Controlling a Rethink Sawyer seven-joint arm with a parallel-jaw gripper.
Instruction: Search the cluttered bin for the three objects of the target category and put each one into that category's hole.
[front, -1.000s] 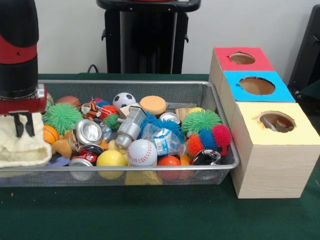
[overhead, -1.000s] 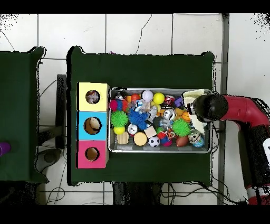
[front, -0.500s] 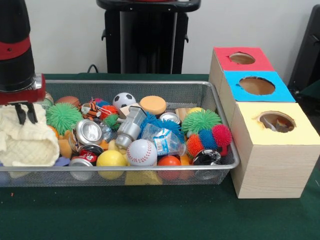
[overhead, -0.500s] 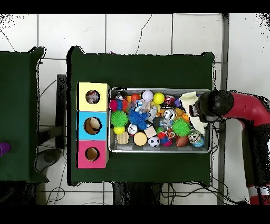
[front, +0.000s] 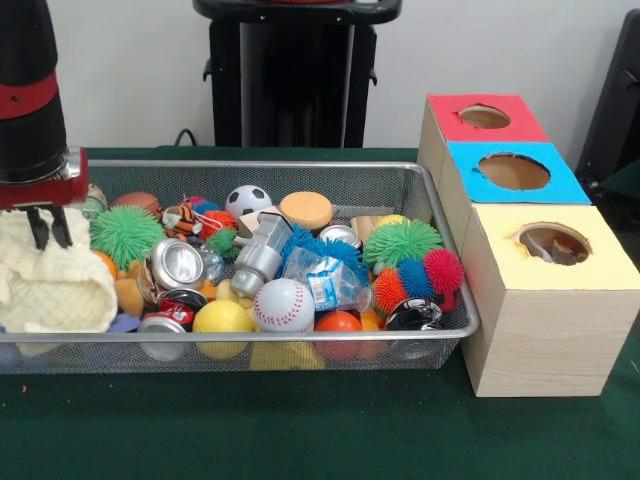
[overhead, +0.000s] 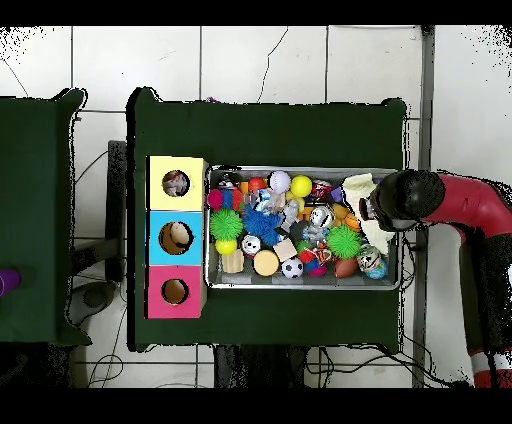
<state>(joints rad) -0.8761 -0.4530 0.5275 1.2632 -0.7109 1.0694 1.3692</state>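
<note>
Front view: gripper (front: 48, 228) fingers pinched on the cream cloth (front: 50, 285).

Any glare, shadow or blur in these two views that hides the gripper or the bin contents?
Front view: even light, small glints on the crushed cans, and the gripper is sharp against the cream cloth. Overhead view: no strong shadows, but the arm partly hides the gripper, and the bin items are small but identifiable.

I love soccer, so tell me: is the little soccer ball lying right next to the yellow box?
No, the soccer ball lies at the bin's far side near the middle, well away from the yellow box.
</note>
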